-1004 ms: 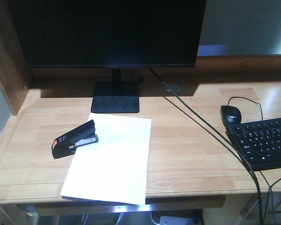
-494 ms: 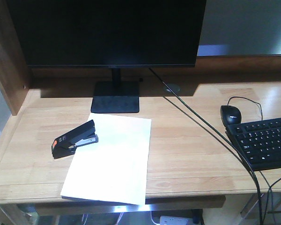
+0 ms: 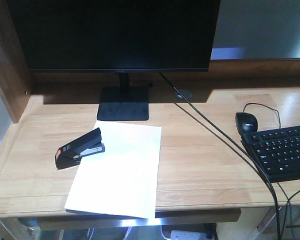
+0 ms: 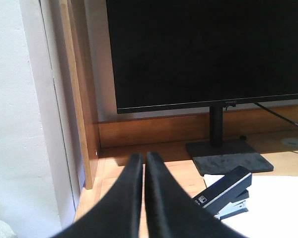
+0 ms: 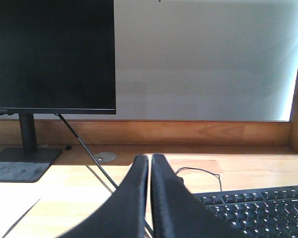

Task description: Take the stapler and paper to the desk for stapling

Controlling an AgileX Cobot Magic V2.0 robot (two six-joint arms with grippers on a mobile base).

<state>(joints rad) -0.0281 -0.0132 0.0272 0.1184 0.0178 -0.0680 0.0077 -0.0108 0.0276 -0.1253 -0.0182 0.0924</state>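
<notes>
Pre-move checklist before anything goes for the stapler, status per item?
1. Stapler on the desk, unobstructed: ok.
2. Its front end overlaps the left edge of the paper: ok.
3. Paper flat, near edge overhanging the desk front: not ok, could slip.
4. Left gripper open for a grasp: not ok, fingers shut, empty.
5. Right gripper empty: ok, also shut.
6. Cable, mouse and keyboard apart from the paper: ok.

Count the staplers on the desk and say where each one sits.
1. The stapler lies at the left edge of the paper, its front end over the sheet, in front of the monitor stand. No others are visible.
</notes>
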